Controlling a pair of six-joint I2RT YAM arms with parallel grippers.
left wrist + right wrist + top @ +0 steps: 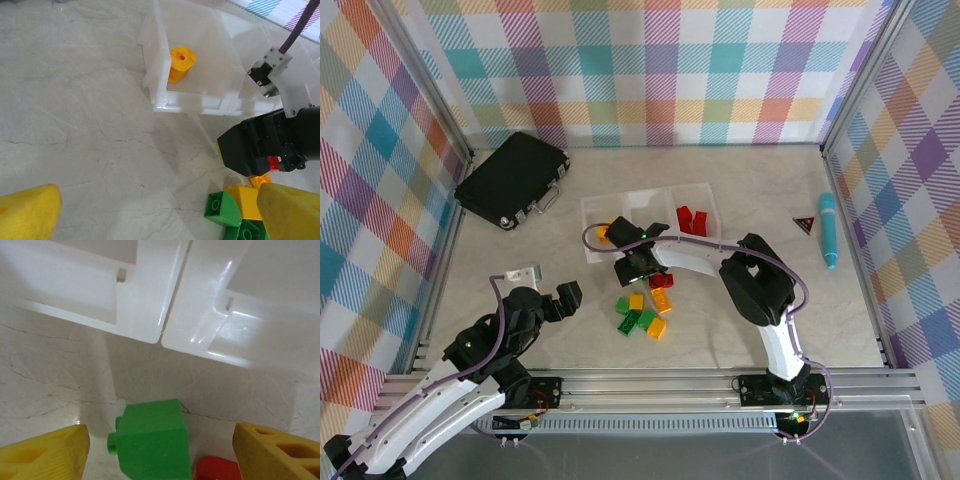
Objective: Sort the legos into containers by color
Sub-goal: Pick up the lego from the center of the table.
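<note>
Black case [512,178] lies just left of the containers [655,205], a little apart, with bare tabletop [520,250] between them. Left gripper [563,298] hangs ahead and left of the containers, jaws spread wide, nothing between them. The left wrist view puts its yellow pads [27,212] at the two bottom corners, the left one over bare table, the right one over loose legos. That view also catches an orange piece [181,61] standing in the containers' left end bin, close against the side wall. Overhead, red bricks [692,219] sit in the right end bin. Loose legos [642,315], green, yellow and orange, cluster just in front of the containers. Right gripper [632,266] is low at the containers' near wall, jaws released. Its wrist view shows the pads clear on both sides of a green brick [152,440], with a red brick [217,471] just beside that. Teal pen [828,230] lies far right of the containers.
</note>
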